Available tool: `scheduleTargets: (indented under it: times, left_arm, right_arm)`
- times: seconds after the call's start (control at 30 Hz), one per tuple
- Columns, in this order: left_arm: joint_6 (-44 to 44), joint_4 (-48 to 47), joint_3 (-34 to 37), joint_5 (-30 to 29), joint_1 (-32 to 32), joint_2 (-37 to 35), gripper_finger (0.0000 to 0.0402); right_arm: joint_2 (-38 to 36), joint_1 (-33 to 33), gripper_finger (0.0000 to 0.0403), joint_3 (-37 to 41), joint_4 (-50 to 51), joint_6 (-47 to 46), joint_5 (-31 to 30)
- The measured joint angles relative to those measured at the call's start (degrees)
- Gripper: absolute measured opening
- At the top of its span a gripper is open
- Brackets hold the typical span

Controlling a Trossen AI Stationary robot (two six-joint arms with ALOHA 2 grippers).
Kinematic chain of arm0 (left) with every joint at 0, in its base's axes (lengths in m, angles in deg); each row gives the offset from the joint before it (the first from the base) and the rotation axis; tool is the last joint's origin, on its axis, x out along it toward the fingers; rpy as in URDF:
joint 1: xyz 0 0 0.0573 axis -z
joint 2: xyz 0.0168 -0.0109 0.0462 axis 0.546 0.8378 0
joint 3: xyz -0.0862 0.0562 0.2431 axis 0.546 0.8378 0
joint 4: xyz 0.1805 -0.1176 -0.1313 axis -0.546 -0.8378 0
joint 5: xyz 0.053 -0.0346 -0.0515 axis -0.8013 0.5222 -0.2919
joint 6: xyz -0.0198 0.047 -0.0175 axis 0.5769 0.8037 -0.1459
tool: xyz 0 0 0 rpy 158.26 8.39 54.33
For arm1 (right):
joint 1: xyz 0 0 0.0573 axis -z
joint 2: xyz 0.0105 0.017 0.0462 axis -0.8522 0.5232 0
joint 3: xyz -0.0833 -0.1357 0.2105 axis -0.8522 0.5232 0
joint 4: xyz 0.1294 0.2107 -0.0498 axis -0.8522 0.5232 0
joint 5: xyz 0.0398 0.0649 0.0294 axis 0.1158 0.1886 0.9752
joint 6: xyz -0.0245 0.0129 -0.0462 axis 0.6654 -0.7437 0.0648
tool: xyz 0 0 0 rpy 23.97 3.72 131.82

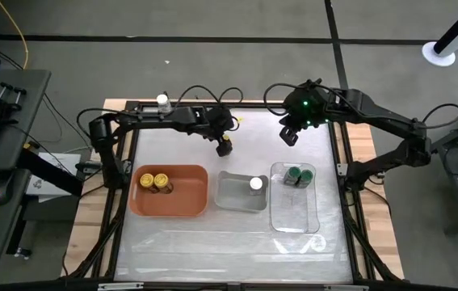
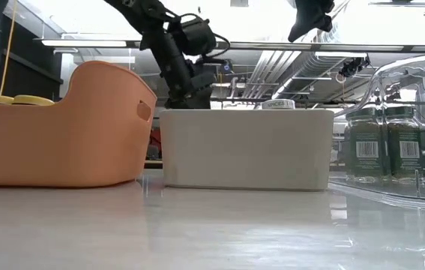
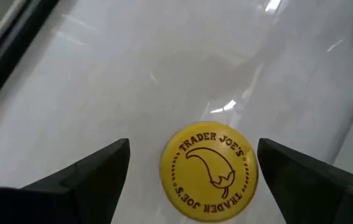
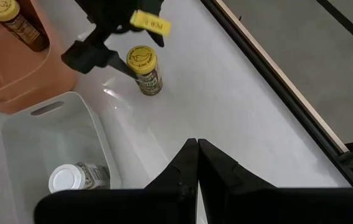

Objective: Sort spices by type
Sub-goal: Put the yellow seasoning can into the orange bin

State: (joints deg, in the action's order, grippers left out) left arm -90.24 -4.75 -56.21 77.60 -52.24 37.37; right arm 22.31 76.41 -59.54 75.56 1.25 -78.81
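One spice jar with a yellow lid (image 3: 209, 167) stands upright on the white table (image 1: 224, 150), beyond the grey tray. My left gripper (image 3: 193, 144) is open above it, pointing down, one finger on either side of the lid with a gap on both sides; the right wrist view shows this too (image 4: 140, 59). My right gripper (image 4: 197, 146) is shut and empty, raised over the table's far right part (image 1: 288, 136). Two yellow-lidded jars (image 1: 154, 182) stand in the orange tray, one white-lidded jar (image 1: 255, 184) in the grey tray, two green-lidded jars (image 1: 296, 175) in the clear tray.
The orange tray (image 1: 188, 202), grey tray (image 1: 233, 198) and clear tray (image 1: 293, 214) stand in a row across the table's middle. Another white-lidded jar (image 1: 162, 101) stands at the far edge by the left arm. Bare table lies toward the near edge (image 1: 229, 242).
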Motion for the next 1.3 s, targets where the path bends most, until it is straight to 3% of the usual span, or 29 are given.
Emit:
scheduleTargets:
  times: [0.4, 0.5, 0.63, 0.73, 0.97, 1.07, 1.17, 1.3]
  left_arm:
    - [-0.2, 0.02, 0.0, -2.21, 0.06, 2.87, 0.0325]
    - [-0.54, -0.12, 0.0, -2.92, 0.06, 2.87, 0.0286]
    - [-0.13, -0.25, 0.0, -2.95, 0.06, 2.83, 0.0189]
    - [-0.07, -1.3, 0.12, -1.68, -0.12, 1.65, 0.0184]
    - [5.1, -6.67, 0.13, -0.46, -1.25, -11.89, 0.0184]
    - [9.46, -12.12, 0.1, 3.54, 0.41, -20.05, 0.0184]
    - [10.4, -20.37, -0.02, 5.91, 4.95, -27.18, 0.0184]
    - [7.25, -29.64, 0.0, 4.31, 15.09, -33.26, 0.0184]
  right_arm:
    - [0.0, 0.0, 0.0, 0.0, -0.02, 0.19, -0.01]
    - [0.0, 0.0, 0.0, 0.0, -0.02, 0.19, -0.01]
    - [0.0, 0.0, 0.0, 0.0, -0.02, 0.21, -0.01]
    - [0.01, 0.0, 0.0, 0.0, -0.02, 0.39, -0.01]
    - [0.02, 0.0, 0.0, 0.0, -0.3, 1.08, -0.03]
    - [0.02, 0.0, 0.0, 0.0, -1.18, 1.48, -0.05]
    - [0.02, 0.0, 0.0, 0.0, -1.69, 1.5, -0.05]
    - [0.04, 0.0, 0.0, 0.0, -1.66, 1.5, -0.03]
